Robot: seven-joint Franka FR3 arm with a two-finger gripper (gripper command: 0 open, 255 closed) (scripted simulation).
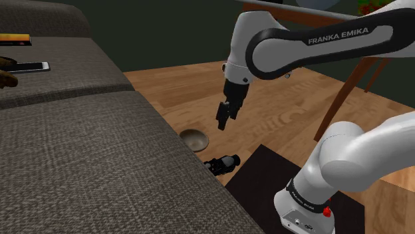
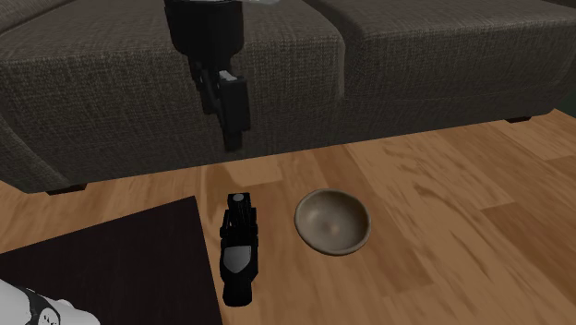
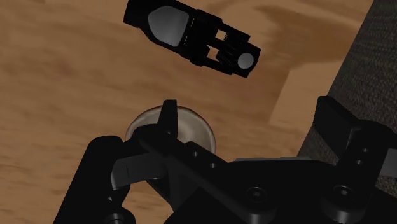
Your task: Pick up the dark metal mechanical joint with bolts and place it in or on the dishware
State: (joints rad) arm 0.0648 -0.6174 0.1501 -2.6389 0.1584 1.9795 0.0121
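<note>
end effector point(image 1: 223, 123): all black, two fingers standing apart, nothing between them; hangs in the air above the floor, pointing down
end effector, second exterior view point(image 2: 233, 140): in front of the sofa's base, above the joint's far end, clear of it
end effector, wrist view point(image 3: 251, 108): wide gap between the fingers, floor and part of the bowl in the gap
mechanical joint point(image 1: 223, 163): lies flat on the floor, below the end effector, not touched
joint vs fingers: in the wrist view the joint point(image 3: 191, 36) sits beyond the fingertips, outside the gap
joint vs stand: just beside the stand's edge, long axis running along it point(image 2: 238, 247)
joint look: dark, near black, long blocky body, pale grey rounded plate on one half, small round grey cap at the other end, ridged section between
bowl point(image 1: 193, 139): on the floor near the joint, apart from it, upright and empty
bowl look: round, shallow, dull grey-brown, smooth inside point(image 2: 332, 222)
bowl, wrist view point(image 3: 191, 127): partly behind one finger
floor point(image 2: 462, 231): light wood planks, visible grain
sofa point(image 1: 80, 146): dark grey-brown, coarse woven fabric; short dark feet show in the second exterior view
stand point(image 2: 111, 268): flat black top, square corner
arm point(image 1: 319, 40): white glossy shells, dark joints, lettering FRANKA EMIKA
</note>
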